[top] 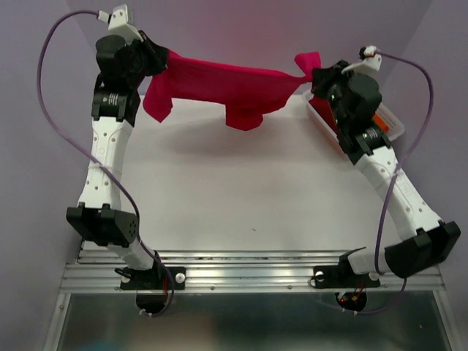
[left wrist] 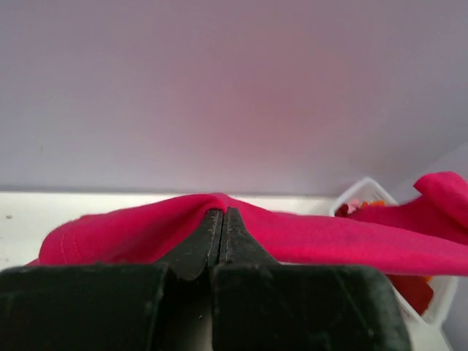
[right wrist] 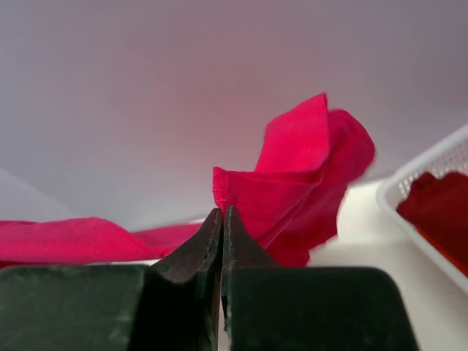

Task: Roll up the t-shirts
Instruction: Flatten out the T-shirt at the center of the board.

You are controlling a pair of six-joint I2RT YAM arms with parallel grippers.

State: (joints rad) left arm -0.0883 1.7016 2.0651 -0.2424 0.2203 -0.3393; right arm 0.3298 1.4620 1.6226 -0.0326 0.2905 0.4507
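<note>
Crimson t-shirt [top: 227, 88] hangs stretched across the upper part of the top view, lifted above the white table [top: 241, 190]. Left gripper [top: 159, 62] pinches its upper-left edge, jaws together on the cloth. The right gripper [top: 314, 77] clamps the upper-right corner likewise. A white basket [top: 393, 126] at the right holds dark red cloth [right wrist: 439, 205].

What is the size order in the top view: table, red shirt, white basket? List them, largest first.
1. table
2. red shirt
3. white basket, though the right arm hides much of it, so its full size is unsure.
</note>
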